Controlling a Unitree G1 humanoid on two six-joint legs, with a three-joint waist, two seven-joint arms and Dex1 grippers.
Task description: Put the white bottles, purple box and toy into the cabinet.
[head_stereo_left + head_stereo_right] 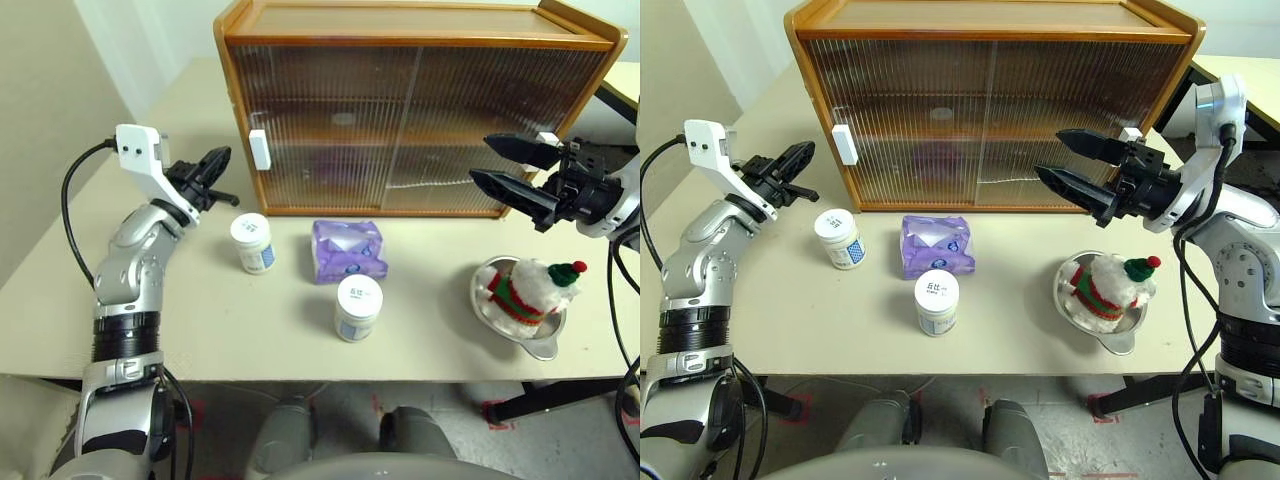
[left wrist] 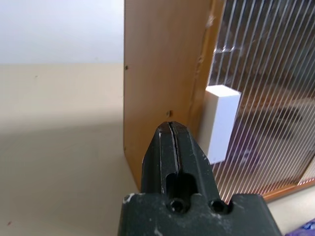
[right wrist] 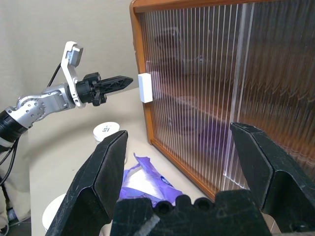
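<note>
The wooden cabinet (image 1: 420,110) stands at the back of the table with both ribbed sliding doors closed. My left gripper (image 1: 224,157) is shut and empty, level, a little to the left of the left door's white handle (image 1: 259,149); the left wrist view has that handle (image 2: 219,123) just past the fingertips. My right gripper (image 1: 480,159) hangs open and empty before the right door. One white bottle (image 1: 251,242) stands below the left gripper, another (image 1: 358,307) nearer the front. Behind the nearer one lies the purple box (image 1: 348,250). The toy (image 1: 530,288) lies in a bowl.
The silver metal bowl (image 1: 542,346) holding the toy sits at the table's front right, under my right gripper. The beige table (image 1: 200,320) has free room at the front left. A second white handle (image 1: 547,137) sits by the right gripper.
</note>
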